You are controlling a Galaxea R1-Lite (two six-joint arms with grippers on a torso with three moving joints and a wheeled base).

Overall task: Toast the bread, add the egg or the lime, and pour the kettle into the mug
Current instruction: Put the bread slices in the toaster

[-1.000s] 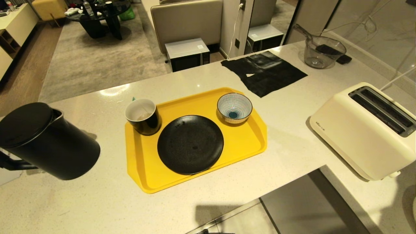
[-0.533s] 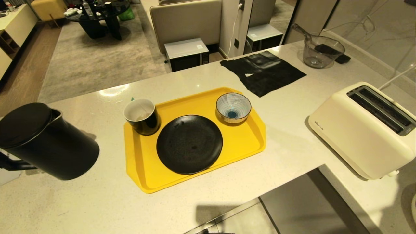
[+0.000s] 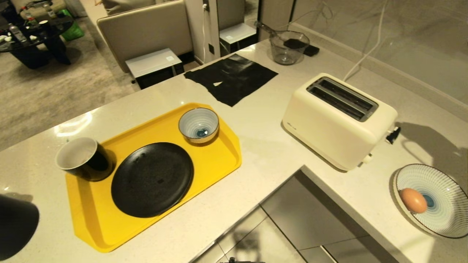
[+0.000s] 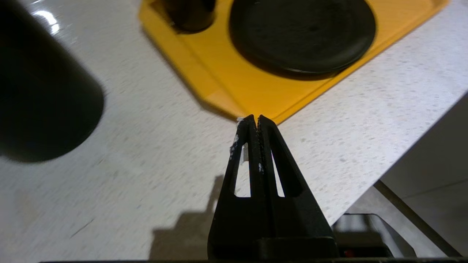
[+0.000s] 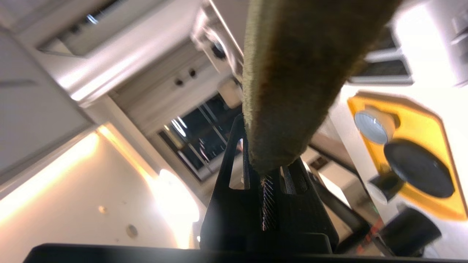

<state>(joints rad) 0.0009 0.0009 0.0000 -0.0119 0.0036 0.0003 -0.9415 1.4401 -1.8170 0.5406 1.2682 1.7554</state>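
Right gripper clamped on bread, slice raised off counter; I judge carry toward toaster, slots up, empty. Left gripper closed, parked near tray.

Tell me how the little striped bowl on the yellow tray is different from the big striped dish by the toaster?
The small blue-and-white striped bowl is deep and narrow; the wide blue-and-white striped dish is shallow and much broader. The bowl is empty, while the dish holds a light-brown egg. The bowl sits on the yellow plastic tray; the dish rests directly on the pale speckled counter. Both share fine radiating stripes and a blue centre.
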